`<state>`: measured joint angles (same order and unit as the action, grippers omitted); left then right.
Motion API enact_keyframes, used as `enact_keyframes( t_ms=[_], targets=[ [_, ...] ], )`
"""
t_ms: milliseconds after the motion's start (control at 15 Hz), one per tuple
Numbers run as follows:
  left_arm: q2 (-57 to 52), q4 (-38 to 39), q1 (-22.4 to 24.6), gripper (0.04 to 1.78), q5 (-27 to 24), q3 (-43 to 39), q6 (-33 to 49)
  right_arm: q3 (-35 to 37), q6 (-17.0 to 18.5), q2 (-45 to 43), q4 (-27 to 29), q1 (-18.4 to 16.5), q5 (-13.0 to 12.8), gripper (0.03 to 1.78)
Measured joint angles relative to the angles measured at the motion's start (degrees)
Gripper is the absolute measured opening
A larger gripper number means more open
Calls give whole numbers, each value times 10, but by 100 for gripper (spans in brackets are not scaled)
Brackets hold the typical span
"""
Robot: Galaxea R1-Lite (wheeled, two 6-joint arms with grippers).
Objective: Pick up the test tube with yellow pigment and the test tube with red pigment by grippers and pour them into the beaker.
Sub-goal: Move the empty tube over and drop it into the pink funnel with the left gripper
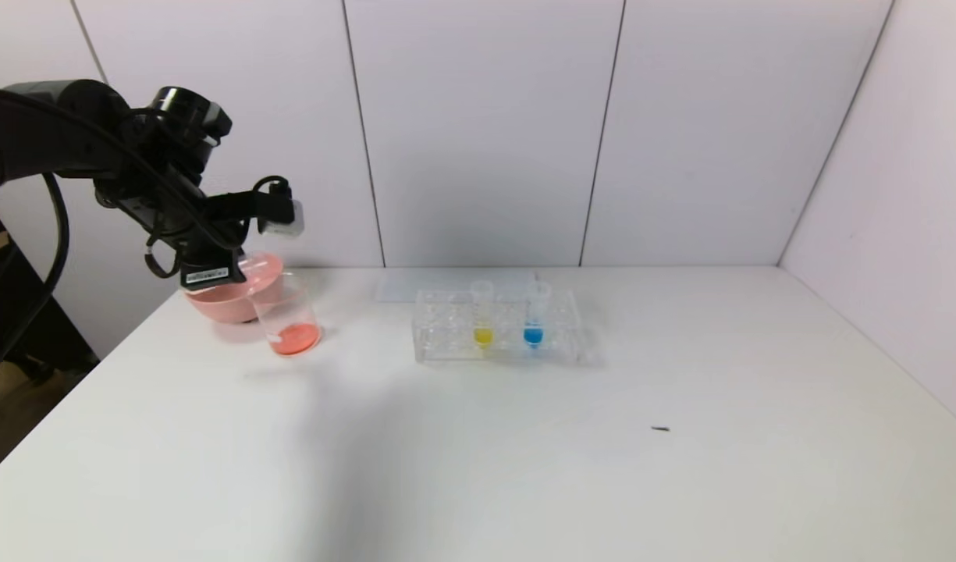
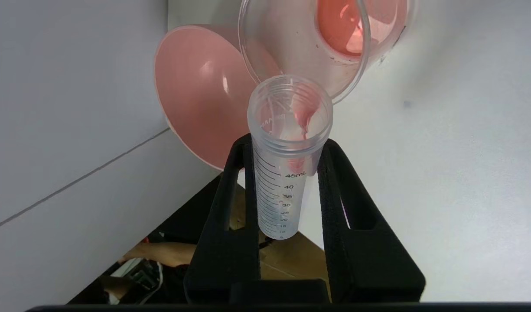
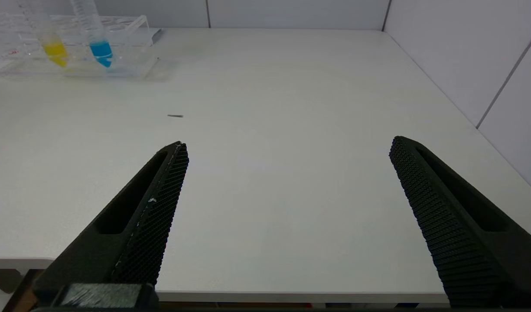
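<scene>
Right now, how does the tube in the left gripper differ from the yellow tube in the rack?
The test tube with red pigment is clamped in the left gripper, tipped toward the beaker and nearly drained. The test tube with yellow pigment stands upright in the rack, its liquid unpoured. Both are clear, slim and uncapped.

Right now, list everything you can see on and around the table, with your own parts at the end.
beaker: one, clear, red liquid at its bottom, table's left, in front of the bowl
bowl: one, pink, behind the beaker
red test tube: one, clear, nearly emptied, tipped over the beaker
rack: one, clear, table's middle
yellow test tube: one, upright in the rack
blue test tube: one, upright in the rack, right of the yellow
dark speck: one, table's right
table: one, white
left gripper: fingers shut on the red test tube
right gripper: fingers open, over the table's near edge
</scene>
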<state>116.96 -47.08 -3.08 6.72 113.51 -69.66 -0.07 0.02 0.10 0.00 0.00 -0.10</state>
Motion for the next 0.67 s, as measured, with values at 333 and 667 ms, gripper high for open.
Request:
enact_keyframes(
  t_ms=[333,667],
  targets=[
    [-23,-19,40,43,-117,-5,49,0,0,0,0,0,0,170],
    [-42,-18,76,43,-222,-16,85,0,0,0,0,0,0,170]
  ],
)
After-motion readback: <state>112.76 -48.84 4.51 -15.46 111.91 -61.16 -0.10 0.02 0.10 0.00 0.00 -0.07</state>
